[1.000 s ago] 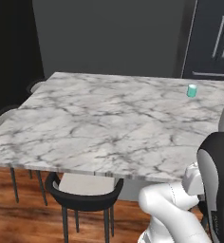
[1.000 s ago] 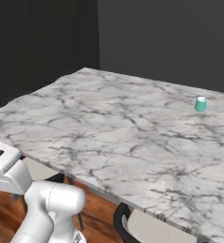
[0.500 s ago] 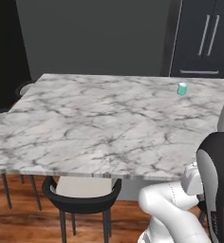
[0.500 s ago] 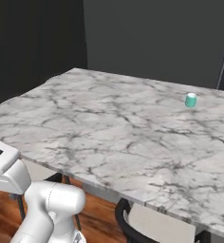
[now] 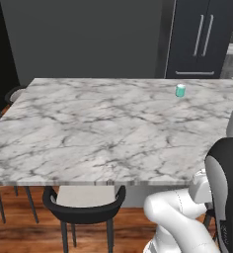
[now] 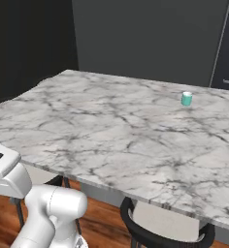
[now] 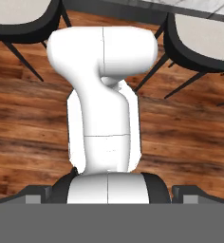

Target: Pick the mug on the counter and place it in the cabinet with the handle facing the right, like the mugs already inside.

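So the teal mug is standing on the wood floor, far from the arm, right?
Not quite. The mug stands on the marble counter, not on the wood floor, as the left base view shows. It is indeed far from the arm, near the counter's far edge.

A small teal mug point(image 5: 180, 90) stands upright and alone on the far right part of the desk point(image 5: 89, 128), a white marble slab with grey veins. Behind the far right edge rises a dark cabinet point(image 5: 200, 37) with two light bar handles.
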Motion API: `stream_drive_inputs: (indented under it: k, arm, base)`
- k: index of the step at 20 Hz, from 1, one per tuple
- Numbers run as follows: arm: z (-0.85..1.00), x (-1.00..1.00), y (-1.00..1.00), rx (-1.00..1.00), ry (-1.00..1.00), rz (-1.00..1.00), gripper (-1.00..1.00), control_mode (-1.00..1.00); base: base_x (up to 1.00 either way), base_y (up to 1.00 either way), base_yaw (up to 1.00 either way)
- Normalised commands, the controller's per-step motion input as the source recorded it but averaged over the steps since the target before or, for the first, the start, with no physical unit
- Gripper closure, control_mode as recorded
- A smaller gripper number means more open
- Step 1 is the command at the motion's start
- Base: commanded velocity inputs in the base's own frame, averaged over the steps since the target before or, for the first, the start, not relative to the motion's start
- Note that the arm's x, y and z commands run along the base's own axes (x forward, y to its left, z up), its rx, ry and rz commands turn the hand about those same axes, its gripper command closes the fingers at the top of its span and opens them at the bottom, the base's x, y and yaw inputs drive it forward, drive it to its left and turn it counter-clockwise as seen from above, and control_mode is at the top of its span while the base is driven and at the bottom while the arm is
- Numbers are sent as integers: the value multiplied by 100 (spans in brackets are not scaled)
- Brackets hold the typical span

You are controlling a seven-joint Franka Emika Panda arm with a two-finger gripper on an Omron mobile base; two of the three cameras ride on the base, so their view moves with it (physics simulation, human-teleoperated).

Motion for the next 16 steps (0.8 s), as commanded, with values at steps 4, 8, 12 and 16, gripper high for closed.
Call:
stream_drive_inputs:
  k: [4,8,12,16]
  arm:
    - [0,0,0,0,0,0,-100,100]
    - [0,0,0,0,0,0,-100,100]
    - [0,0,0,0,0,0,-100,100]
    - [0,0,0,0,0,0,-100,100]
  base:
    - [-14,68,-11]
    - [-48,69,-4]
    - [-4,54,-5]
    - [6,44,-9]
